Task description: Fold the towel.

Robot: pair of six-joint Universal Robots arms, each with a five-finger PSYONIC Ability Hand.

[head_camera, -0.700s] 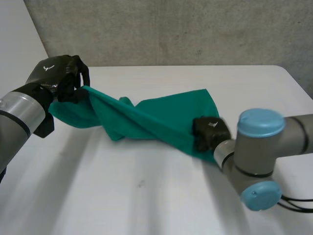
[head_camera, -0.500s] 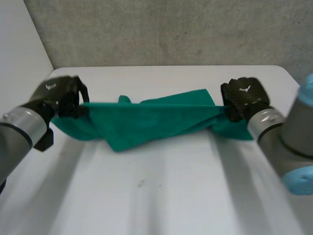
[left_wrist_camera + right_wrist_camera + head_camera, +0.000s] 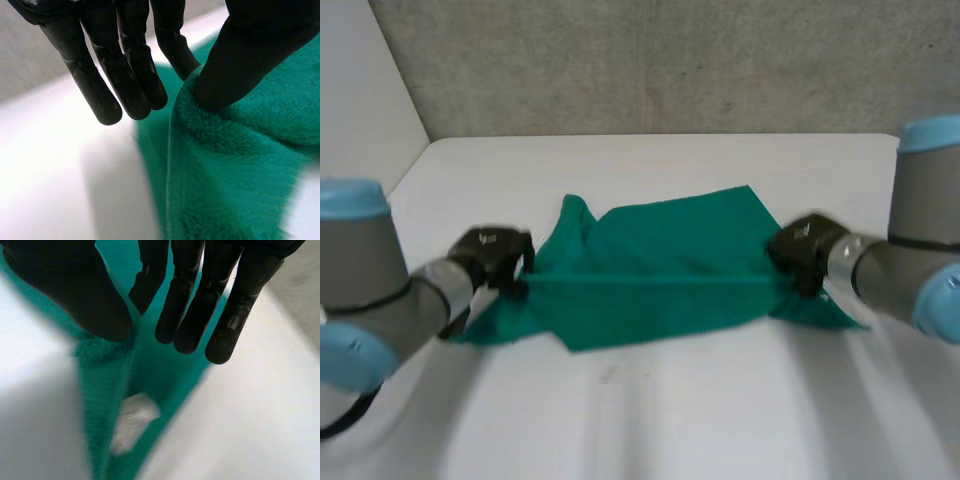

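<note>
A green towel (image 3: 660, 262) lies spread on the white table (image 3: 670, 410), with a taut fold line running between my two hands. My left hand (image 3: 492, 255) holds the towel's left end. In the left wrist view its thumb (image 3: 250, 50) and one finger pinch a rolled edge of the towel (image 3: 225, 170), while the other fingers (image 3: 125, 80) stay straight. My right hand (image 3: 798, 252) holds the right end. There its thumb (image 3: 85, 295) and one finger pinch the towel (image 3: 105, 385) above a white label (image 3: 132, 422).
A grey concrete wall (image 3: 670, 60) stands behind the table's far edge and a pale wall (image 3: 360, 100) rises at the far left. Bare table top stretches in front of the towel towards me. Both forearms reach in low from the sides.
The right hand swung out to the right and stretched the towel. Both hands then came down and nearer to me, drawing the held edge over the towel.
</note>
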